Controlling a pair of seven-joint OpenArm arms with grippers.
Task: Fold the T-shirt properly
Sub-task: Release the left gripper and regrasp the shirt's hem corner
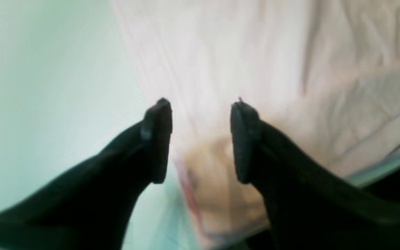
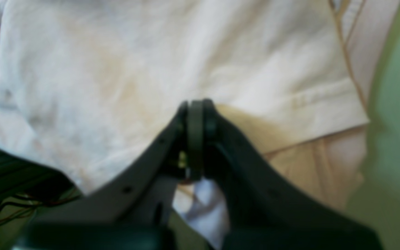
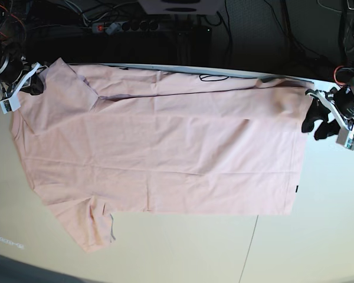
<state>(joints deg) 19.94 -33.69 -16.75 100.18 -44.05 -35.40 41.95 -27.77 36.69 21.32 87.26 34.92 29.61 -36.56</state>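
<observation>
Base view, left to right. At the far left edge we see the right gripper (image 3: 30, 86) at the upper corner of the shirt (image 3: 165, 153), beside the sleeve. In the right wrist view its jaws are pressed together with no gap; pale cloth (image 2: 151, 69) lies all around and beneath them, yet blur keeps us from telling whether any fabric is pinched between the pads.

The shirt is spread flat across the table (image 3: 307, 247), back side up, its long axis running across the view. One sleeve lies at the upper left, the other at the lower left. We note a fold line along the upper edge and light creases through the middle.

At the far right, the left gripper (image 3: 316, 125) sits just beside the shirt's right-hand edge, near its upper corner. In the left wrist view its fingers (image 1: 158, 139) stand well apart, released; between them we see the cloth (image 1: 255, 52) edge and bare table (image 1: 47, 86) to one side. Nothing is gripped.

Behind the table, a power strip (image 3: 121, 26) and cables lie in shadow.
</observation>
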